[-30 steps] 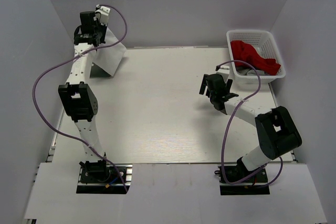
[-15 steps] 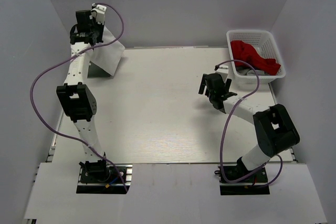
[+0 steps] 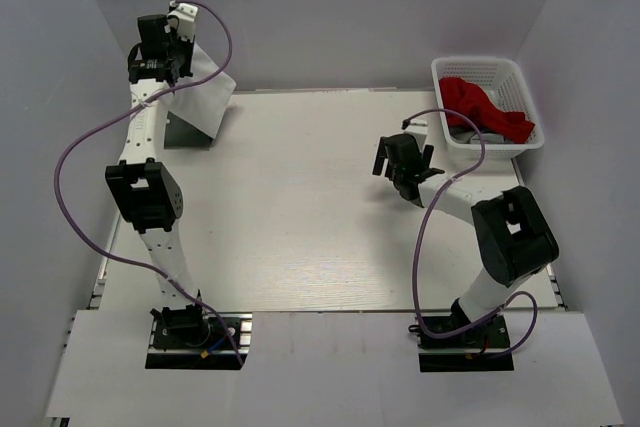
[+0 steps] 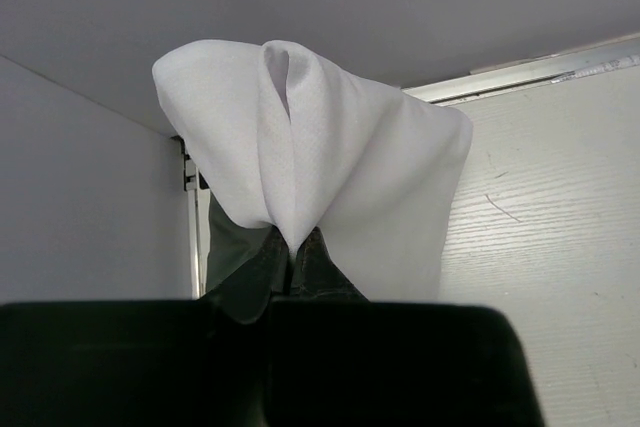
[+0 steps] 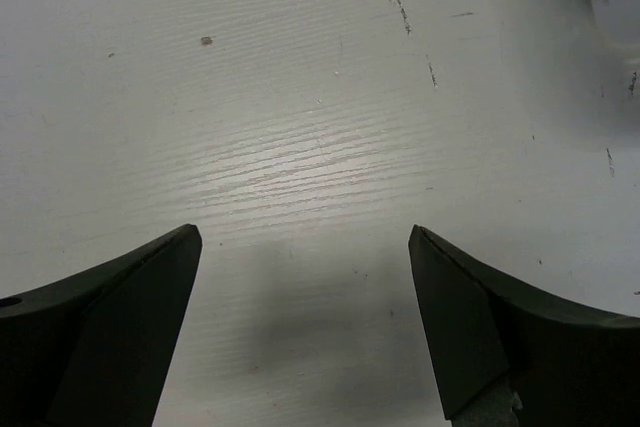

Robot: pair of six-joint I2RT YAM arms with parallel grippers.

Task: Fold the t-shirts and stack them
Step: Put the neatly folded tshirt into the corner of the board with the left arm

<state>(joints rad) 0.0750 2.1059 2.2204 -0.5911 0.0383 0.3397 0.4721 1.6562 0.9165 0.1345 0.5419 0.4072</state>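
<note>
**At the far-left corner: white t-shirt held aloft by the left gripper**

Above the table's point(image 3: 300, 217) far-left corner, my left gripper point(image 3: 160, 65) is raised high and clamped on the white t-shirt point(image 3: 205, 97). In the left wrist view its fingers point(image 4: 305, 262) pinch a gathered fold. The white t-shirt point(image 4: 330, 157) drapes from there in a hooded shape down towards the tabletop. A grey-green cloth point(image 4: 238, 269) shows just beside the fingers, partly covered; I cannot tell what it is. From above, the shirt's lower hem hangs over a grey patch point(image 3: 183, 133) at that corner.

Towards the right edge, my right gripper point(image 3: 402, 169) hovers over bare tabletop with nothing between its jaws. The right wrist view shows the right gripper point(image 5: 300, 247) spread wide, with only scuffed white surface between the two dark fingers point(image 5: 110, 317).

At the far-right corner stands a white basket point(image 3: 512, 75). A red t-shirt point(image 3: 485, 107) is heaped inside it, spilling towards the basket's near wall.
</note>
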